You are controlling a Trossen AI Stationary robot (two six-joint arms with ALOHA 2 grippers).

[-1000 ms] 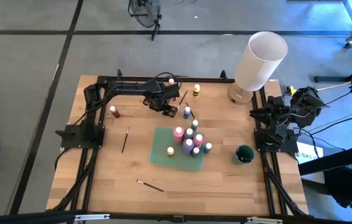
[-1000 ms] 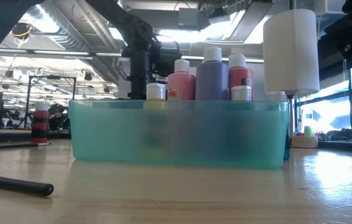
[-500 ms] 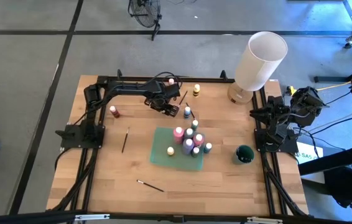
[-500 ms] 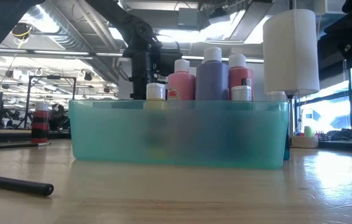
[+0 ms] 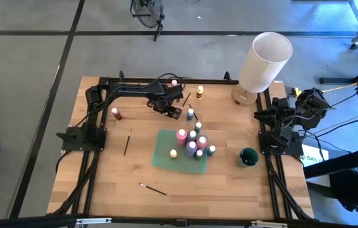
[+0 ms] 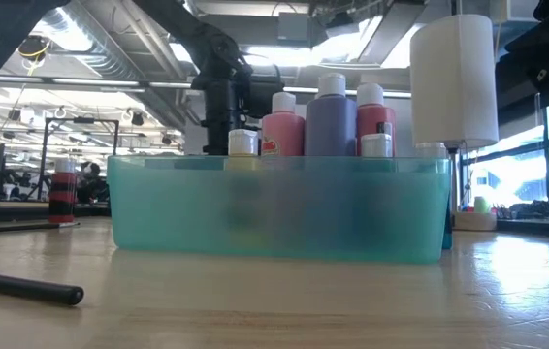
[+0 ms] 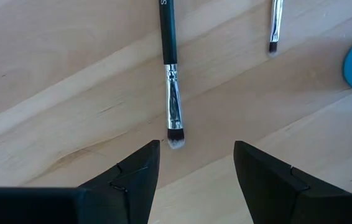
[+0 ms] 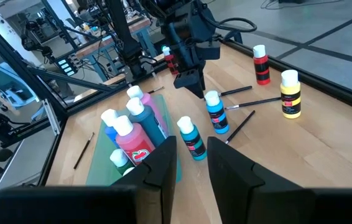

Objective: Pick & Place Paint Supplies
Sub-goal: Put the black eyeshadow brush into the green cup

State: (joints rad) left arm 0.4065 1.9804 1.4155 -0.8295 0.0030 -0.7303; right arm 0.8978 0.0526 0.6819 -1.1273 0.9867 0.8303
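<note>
Wood gap: left gripper (image 7: 194, 152) hangs spread over bare table, brush (image 7: 171, 81) tip just ahead, nothing held.
Risk: I judge a closing pinch could skid off the thin ferrule.
Crowding: blue bottle (image 5: 190, 114) at gripper's 3 o'clock, second brush (image 7: 276, 25) near.
Tray (image 5: 163, 155): table centre, bottles (image 5: 191, 144) inside.
Strays: red bottle (image 5: 116, 113) 9 o'clock.
Right gripper (image 8: 191, 152): narrow, empty, parked at 3 o'clock edge.

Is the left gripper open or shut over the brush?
Open. The left gripper shows a clear gap between its fingers, hovering above the brush, which lies flat on the table, not gripped.
</note>
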